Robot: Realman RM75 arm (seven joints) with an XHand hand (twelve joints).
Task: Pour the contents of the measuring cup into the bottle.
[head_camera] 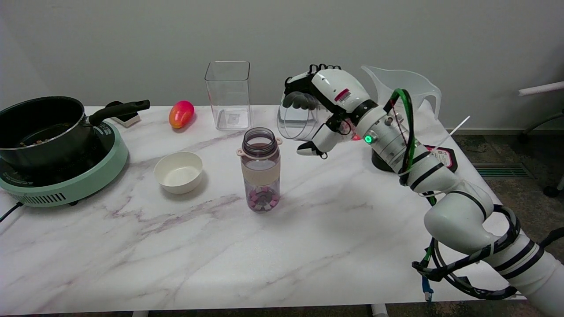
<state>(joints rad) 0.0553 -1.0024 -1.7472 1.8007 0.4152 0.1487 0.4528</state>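
Note:
My right hand (326, 105) grips a clear measuring cup (296, 119) in the air, tipped on its side with its open mouth facing left. Something pink-red shows in the cup, near its base. Its mouth hangs up and to the right of the bottle (261, 168), apart from it. The bottle is clear, upright and uncapped, with a beige band around its middle. Several small pink and white pieces (263, 199) lie at its bottom. It stands near the middle of the marble table (220, 264).
A white bowl (178, 171) sits left of the bottle. A black pot (39, 127) rests on a green cooker (66, 176) at far left. A tall clear container (228, 94) and a red-orange fruit (181, 113) stand at the back. A large clear pitcher (405, 88) sits behind my arm.

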